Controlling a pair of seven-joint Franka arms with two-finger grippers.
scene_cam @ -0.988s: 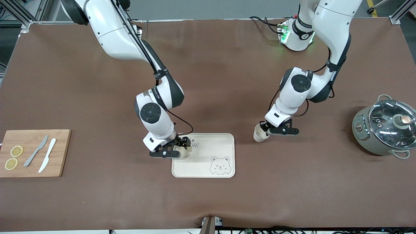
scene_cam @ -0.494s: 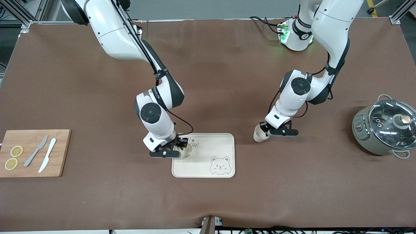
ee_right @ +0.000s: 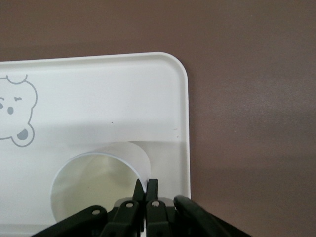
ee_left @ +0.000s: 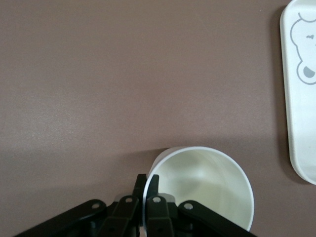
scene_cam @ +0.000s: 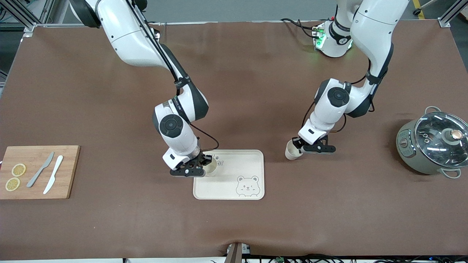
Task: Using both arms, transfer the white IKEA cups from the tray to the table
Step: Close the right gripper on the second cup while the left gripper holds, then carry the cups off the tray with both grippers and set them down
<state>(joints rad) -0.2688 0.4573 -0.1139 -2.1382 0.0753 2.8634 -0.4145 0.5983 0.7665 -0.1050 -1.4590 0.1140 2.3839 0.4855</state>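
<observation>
One white IKEA cup [scene_cam: 211, 169] is upright over the corner of the cream bear tray [scene_cam: 248, 160] nearest the right arm's end. My right gripper [scene_cam: 204, 168] is shut on its rim; in the right wrist view the fingertips [ee_right: 152, 186] pinch the cup [ee_right: 94, 190] wall over the tray [ee_right: 98, 98]. The other white IKEA cup [scene_cam: 291, 151] is upright at the brown table beside the tray, toward the left arm's end. My left gripper [scene_cam: 297, 146] is shut on its rim; the left wrist view shows the fingers [ee_left: 154, 181] pinching the cup [ee_left: 207, 187]. I cannot tell whether either cup rests down.
A wooden cutting board [scene_cam: 65, 182] with two lemon slices [scene_cam: 18, 170] and two knives [scene_cam: 53, 174] lies at the right arm's end. A pot with a glass lid [scene_cam: 433, 144] stands at the left arm's end. The tray edge shows in the left wrist view [ee_left: 301, 98].
My right gripper has closed on its cup over the tray corner. The left arm's upper joints moved a little a second ago; its cup stays in the same place.
</observation>
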